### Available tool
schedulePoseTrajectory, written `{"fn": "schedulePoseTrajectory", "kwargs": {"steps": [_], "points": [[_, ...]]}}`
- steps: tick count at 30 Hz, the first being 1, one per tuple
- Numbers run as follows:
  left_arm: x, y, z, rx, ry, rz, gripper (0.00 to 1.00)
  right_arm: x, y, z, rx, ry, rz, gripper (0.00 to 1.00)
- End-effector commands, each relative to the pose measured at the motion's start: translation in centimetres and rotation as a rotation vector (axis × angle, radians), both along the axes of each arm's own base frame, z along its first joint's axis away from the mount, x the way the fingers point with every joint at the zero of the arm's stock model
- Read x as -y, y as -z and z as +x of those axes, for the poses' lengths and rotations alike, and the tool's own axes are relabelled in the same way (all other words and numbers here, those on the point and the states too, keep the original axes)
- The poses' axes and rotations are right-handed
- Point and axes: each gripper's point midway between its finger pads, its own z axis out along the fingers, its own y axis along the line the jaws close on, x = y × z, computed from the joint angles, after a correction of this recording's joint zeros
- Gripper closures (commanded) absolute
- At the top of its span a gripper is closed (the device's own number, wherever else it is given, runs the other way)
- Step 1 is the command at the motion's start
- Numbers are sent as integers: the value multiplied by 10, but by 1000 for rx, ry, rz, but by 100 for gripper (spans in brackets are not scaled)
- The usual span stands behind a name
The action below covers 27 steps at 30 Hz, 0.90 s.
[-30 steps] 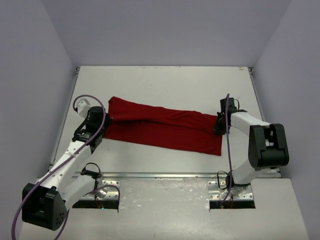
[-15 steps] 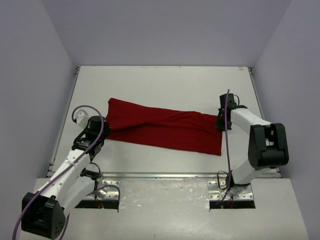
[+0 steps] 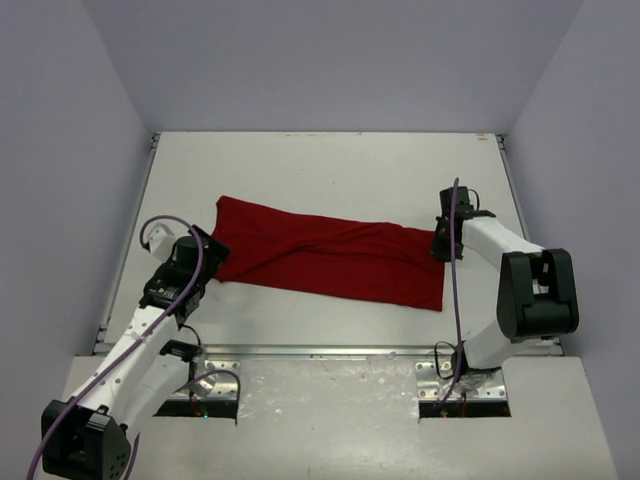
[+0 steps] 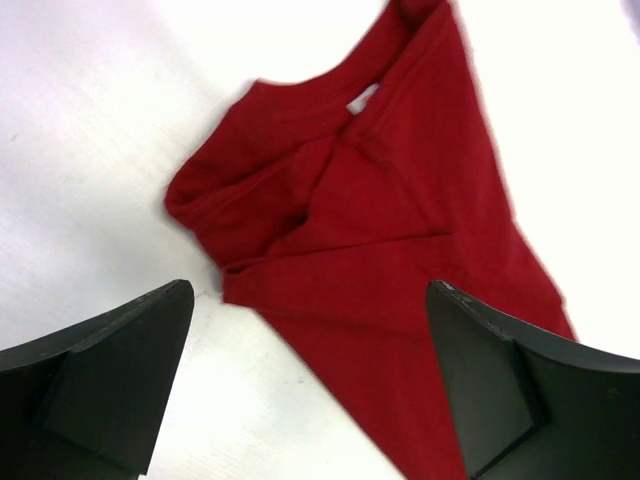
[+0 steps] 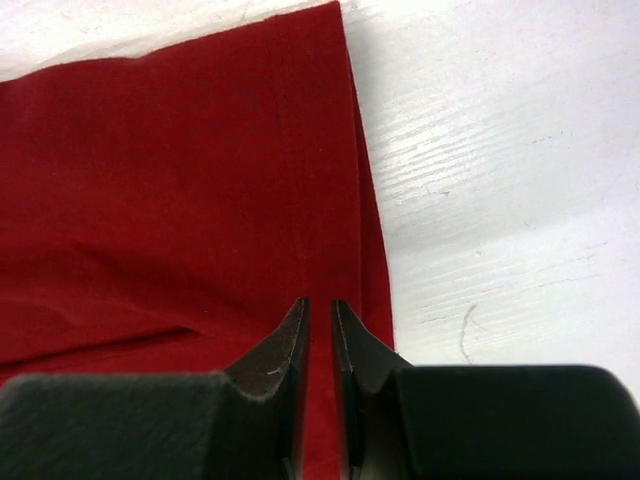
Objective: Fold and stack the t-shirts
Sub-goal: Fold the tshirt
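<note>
My left claw (image 4: 308, 292) shows in its own camera only as two dark wedges, their roots cut off by the bottom corners. The t-shirt (image 4: 380, 250) runs out past the bottom edge and behind the right wedge there, so its hem and far sleeve are lost, and the top edge clips its upper corner. In the right wrist view the cloth leaves by the left and bottom edges. My right claw (image 5: 320, 305) has its tips almost together (a thin red slit between them). I think nothing is nipped there, but the tips cover the cloth right beneath them, and their bases are a blur. From above, that claw sits partly behind its purple cable (image 3: 452, 290), too small to read.
</note>
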Motion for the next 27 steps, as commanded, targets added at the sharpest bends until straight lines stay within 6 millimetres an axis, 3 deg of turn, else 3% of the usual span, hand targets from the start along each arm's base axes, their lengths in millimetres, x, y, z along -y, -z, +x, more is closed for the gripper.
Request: {"fn": "schedulePoseTrajectory", "kwargs": {"steps": [1,4,5,6,7,8,9,10,11,12,13,15,16,17,18,19,20,21,22,24,27], "points": [[9,-57,23,184,65,8,0,-9,-26,16,94,-41,23,85],[23,-58,43,167,160,29,0,-47,-42,27,161,-176,70,81],[22,-38,47,59,148,40,0,-79,-48,28,191,-286,82,72],[20,-51,59,61,101,29,0,-103,-57,35,250,-365,115,65],[17,-33,58,-23,72,37,0,-126,-63,35,282,-454,147,57],[16,-38,64,-7,25,6,0,-162,-69,30,311,-557,195,47],[15,-36,67,-7,9,-3,0,-196,-82,32,376,-653,301,43],[8,-33,74,-9,-19,-25,0,-219,-79,28,373,-721,359,42],[8,-43,81,15,-38,-68,0,-253,-97,33,448,-808,428,40],[9,-46,84,14,-37,-107,0,-270,-99,33,456,-852,459,39],[5,-59,88,28,-60,-122,0,-299,-97,36,448,-943,485,39],[4,-71,86,40,-78,-128,0,-325,-92,46,437,-1021,485,39],[1,-80,80,54,-85,-130,0,-347,-113,62,491,-1088,492,39],[-1,-84,76,65,-85,-123,0,-353,-79,67,404,-1095,482,39],[-5,-86,70,64,-89,-113,0,-358,-72,74,389,-1103,481,38],[-10,-97,64,98,-93,-104,0,-379,-84,81,429,-1159,488,38],[-13,-96,57,91,-79,-75,0,-384,-77,83,403,-1169,488,38],[-15,-97,51,86,-71,-59,0,-388,-53,85,348,-1175,494,38],[-16,-106,45,113,-54,-49,0,-401,-63,93,379,-1210,508,38],[-6,-108,43,116,70,-3,0,-411,-47,93,362,-1269,507,38],[13,-106,39,112,261,43,0,-428,-47,96,404,-1323,501,41]]}}
